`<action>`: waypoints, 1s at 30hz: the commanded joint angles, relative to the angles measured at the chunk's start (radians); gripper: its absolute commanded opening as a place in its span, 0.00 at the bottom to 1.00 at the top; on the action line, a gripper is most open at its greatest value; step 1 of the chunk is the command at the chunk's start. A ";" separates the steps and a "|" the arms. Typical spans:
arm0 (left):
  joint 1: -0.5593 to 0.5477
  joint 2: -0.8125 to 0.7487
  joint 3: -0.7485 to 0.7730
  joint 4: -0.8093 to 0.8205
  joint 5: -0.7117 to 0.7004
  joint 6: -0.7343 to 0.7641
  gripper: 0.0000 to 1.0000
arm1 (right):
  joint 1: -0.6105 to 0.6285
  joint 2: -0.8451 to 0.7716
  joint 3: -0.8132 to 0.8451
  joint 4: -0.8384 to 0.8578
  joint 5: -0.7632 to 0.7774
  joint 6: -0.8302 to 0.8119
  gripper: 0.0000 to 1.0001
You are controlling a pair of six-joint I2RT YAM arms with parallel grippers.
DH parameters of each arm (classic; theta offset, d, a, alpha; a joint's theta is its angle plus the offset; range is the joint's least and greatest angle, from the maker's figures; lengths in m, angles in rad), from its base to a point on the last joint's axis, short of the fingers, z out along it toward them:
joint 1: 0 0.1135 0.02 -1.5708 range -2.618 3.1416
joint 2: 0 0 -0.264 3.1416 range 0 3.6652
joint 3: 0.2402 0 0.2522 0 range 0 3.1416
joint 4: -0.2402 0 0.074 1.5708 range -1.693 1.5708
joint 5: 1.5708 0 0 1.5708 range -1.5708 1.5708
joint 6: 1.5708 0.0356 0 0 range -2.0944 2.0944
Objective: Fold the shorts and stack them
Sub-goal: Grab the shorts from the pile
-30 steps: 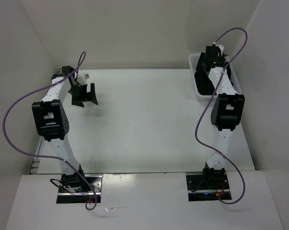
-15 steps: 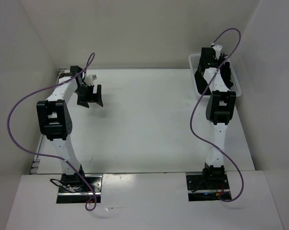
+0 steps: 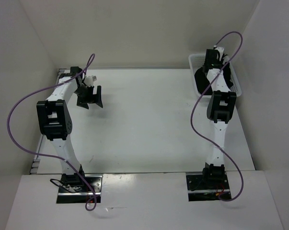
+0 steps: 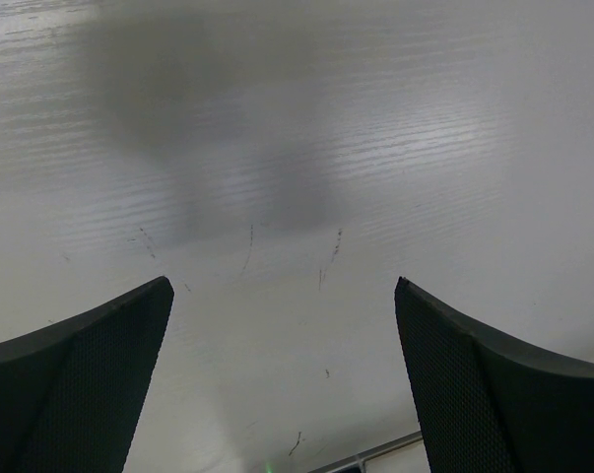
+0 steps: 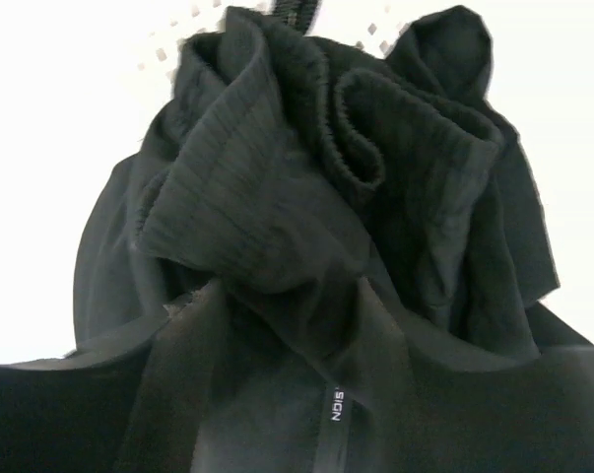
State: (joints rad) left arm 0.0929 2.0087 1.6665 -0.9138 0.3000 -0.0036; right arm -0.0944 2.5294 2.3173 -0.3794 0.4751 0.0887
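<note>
The black shorts [image 5: 306,197] lie crumpled in a heap inside a white basket [image 3: 236,79] at the far right of the table. A small white logo tag [image 5: 337,404] shows on a strip of the fabric. In the top view the shorts [image 3: 201,80] show as a dark mass in the basket. My right gripper [image 3: 209,71] reaches down into the basket. Its dark fingers are half open and closing near the lower middle of the right wrist view, with fabric between them. My left gripper [image 4: 282,286] is open and empty over bare table, and it shows at the far left in the top view [image 3: 89,97].
The white walls of the enclosure stand close on the left, back and right. The basket sits against the right wall. The white tabletop [image 3: 144,120] has faint scratches [image 4: 326,261] under the left gripper. Purple cables loop from both arms.
The right arm has stretched farther back and its gripper has gone down into the basket onto the shorts. The left gripper shifted slightly right, then held still.
</note>
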 commanded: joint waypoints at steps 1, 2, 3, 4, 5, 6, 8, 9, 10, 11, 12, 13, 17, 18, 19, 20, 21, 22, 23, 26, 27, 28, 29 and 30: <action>0.004 -0.016 -0.007 -0.014 0.010 0.004 1.00 | 0.002 0.003 0.042 -0.004 -0.072 -0.003 0.53; 0.004 -0.016 -0.007 -0.014 0.010 0.004 1.00 | 0.002 0.003 0.031 -0.004 -0.072 -0.012 0.39; 0.004 -0.016 -0.007 -0.014 0.010 0.004 1.00 | 0.002 0.003 0.031 -0.004 -0.081 -0.012 0.31; 0.004 -0.016 -0.007 -0.014 0.010 0.004 1.00 | 0.002 0.003 0.031 -0.004 -0.081 -0.012 0.23; 0.004 -0.016 -0.007 -0.014 0.010 0.004 1.00 | 0.002 0.003 0.031 -0.004 -0.081 -0.012 0.10; 0.004 -0.016 -0.007 -0.014 0.010 0.004 1.00 | 0.002 0.003 0.031 -0.004 -0.090 -0.012 0.05; 0.004 -0.016 -0.007 -0.014 0.019 0.004 1.00 | 0.002 -0.008 0.031 -0.013 -0.110 -0.012 0.00; 0.004 -0.016 -0.007 -0.014 0.019 0.004 1.00 | 0.002 -0.033 0.031 -0.013 -0.119 -0.012 0.00; 0.004 -0.016 -0.007 -0.014 0.028 0.004 1.00 | 0.002 -0.044 0.019 -0.027 -0.119 -0.012 0.00; 0.004 -0.025 -0.007 -0.014 0.028 0.004 1.00 | 0.015 -0.056 0.008 -0.027 -0.110 -0.012 0.00; 0.004 -0.025 -0.007 -0.014 0.028 0.004 1.00 | 0.025 -0.079 -0.013 -0.038 -0.110 -0.012 0.00; 0.004 -0.025 -0.007 -0.014 0.028 0.004 1.00 | 0.036 -0.095 -0.025 -0.048 -0.124 0.008 0.00; 0.004 -0.047 -0.007 -0.014 0.037 0.004 1.00 | 0.064 -0.167 -0.113 -0.061 -0.153 0.048 0.00; 0.004 -0.047 -0.007 -0.014 0.047 0.004 1.00 | 0.064 -0.167 -0.127 -0.052 -0.153 0.048 0.00; 0.004 -0.059 -0.007 -0.014 0.047 0.004 1.00 | 0.079 -0.181 -0.140 -0.052 -0.136 0.048 0.00; 0.004 -0.059 -0.007 -0.014 0.047 0.004 1.00 | 0.091 -0.191 -0.153 -0.041 -0.107 0.034 0.00; 0.004 -0.068 -0.007 -0.005 0.047 0.004 1.00 | 0.091 -0.192 -0.173 -0.030 -0.095 0.034 0.00; 0.004 -0.077 -0.007 -0.005 0.047 0.004 1.00 | 0.103 -0.213 -0.173 -0.030 -0.084 0.023 0.00; 0.004 -0.077 -0.007 -0.005 0.047 0.004 1.00 | 0.114 -0.213 -0.183 -0.030 -0.072 0.023 0.00; 0.004 -0.103 -0.019 0.004 0.056 0.004 1.00 | 0.134 -0.248 -0.171 -0.019 -0.055 0.037 0.00; 0.004 -0.114 -0.028 0.004 0.056 0.004 1.00 | 0.134 -0.262 -0.155 -0.029 -0.055 0.058 0.00; 0.004 -0.123 -0.028 0.004 0.056 0.004 1.00 | 0.145 -0.276 -0.145 -0.038 -0.044 0.068 0.00; 0.004 -0.123 -0.028 0.004 0.056 0.004 1.00 | 0.145 -0.285 -0.136 -0.038 -0.033 0.078 0.00; 0.004 -0.133 -0.028 0.013 0.056 0.004 1.00 | 0.156 -0.294 -0.136 -0.038 -0.024 0.089 0.00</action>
State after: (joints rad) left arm 0.0929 1.9335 1.6474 -0.9131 0.3275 -0.0036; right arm 0.0418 2.3608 2.1391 -0.4290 0.3985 0.1307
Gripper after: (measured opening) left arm 1.001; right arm 0.007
